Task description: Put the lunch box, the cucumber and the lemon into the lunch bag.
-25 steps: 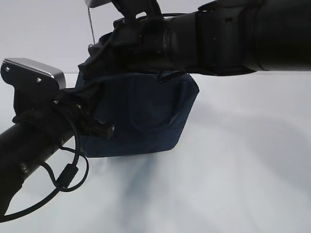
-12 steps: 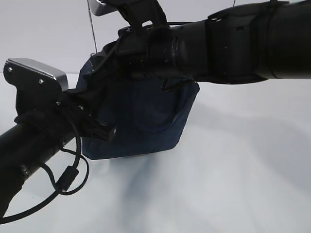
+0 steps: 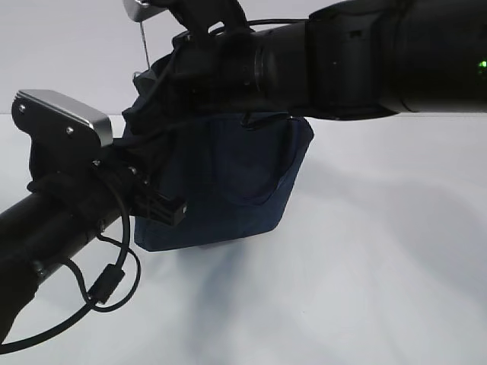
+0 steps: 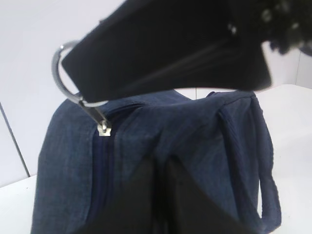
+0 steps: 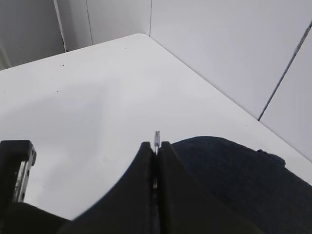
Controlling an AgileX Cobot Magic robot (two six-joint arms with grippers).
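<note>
The navy lunch bag [image 3: 228, 190] stands on the white table, with both arms against it. In the left wrist view the lunch bag [image 4: 204, 141] fills the frame and its zip is shut up to the slider [image 4: 104, 129]. My right gripper [image 4: 85, 90] comes over the top and is shut on the metal zipper pull [image 4: 62, 80]. In the right wrist view the right gripper [image 5: 156, 146] pinches that thin metal pull [image 5: 156, 136] beside the bag [image 5: 234, 170]. My left gripper [image 4: 163, 168] is shut, pressed on the bag's near side fabric. The lunch box, cucumber and lemon are out of view.
The white table [image 3: 380, 289] stretches to the right and front of the bag. Its far corner [image 5: 141, 36] meets grey wall panels. The left arm [image 3: 61, 220] and its looped cable [image 3: 114, 281] fill the lower left. The right arm [image 3: 365, 53] spans the top.
The right arm rocked slightly above the bag and came back, still holding the pull. The left wrist edged a little right. The bag barely shifted.
</note>
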